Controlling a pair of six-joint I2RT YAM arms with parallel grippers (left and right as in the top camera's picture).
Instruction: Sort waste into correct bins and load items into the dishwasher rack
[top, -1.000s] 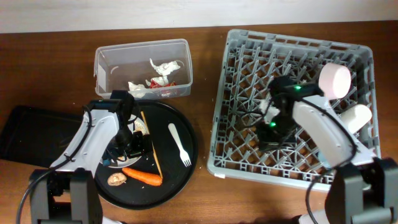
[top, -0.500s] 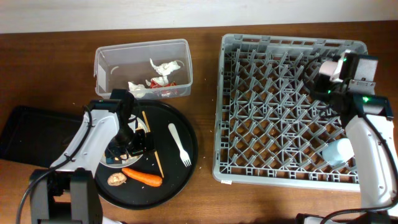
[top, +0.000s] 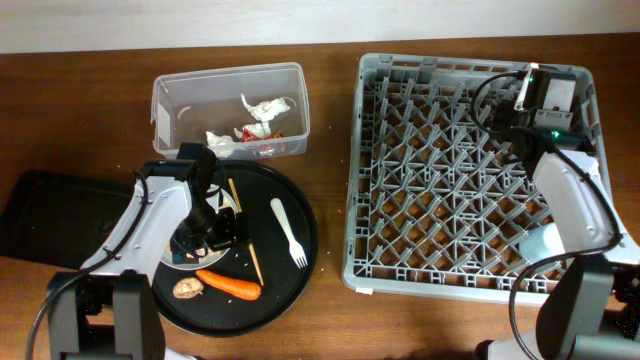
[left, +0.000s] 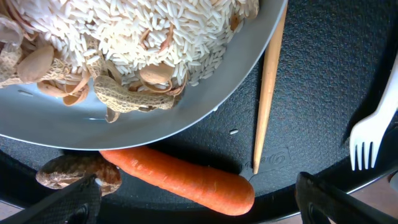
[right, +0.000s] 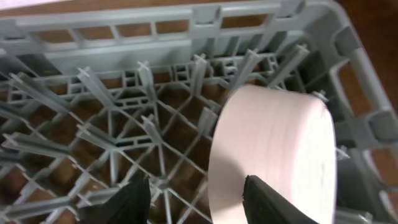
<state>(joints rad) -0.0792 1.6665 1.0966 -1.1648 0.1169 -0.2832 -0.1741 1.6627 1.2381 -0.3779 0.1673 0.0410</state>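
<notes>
My left gripper is open and hovers low over the round black tray, its fingers either side of the orange carrot. A brown nut-like lump lies at the carrot's left end. A pale plate of rice and peanut shells lies above it, with a chopstick and the white fork to its right. My right gripper is open over the white cup in the far right corner of the grey rack.
The clear tub behind the round black tray holds white scraps and a red wrapper. The flat black tray lies at the left edge. A light blue cup sits in the rack's near right part.
My right arm has swung from the rack's middle to its far right corner, and the white cup is now there. My left arm has hardly moved.
</notes>
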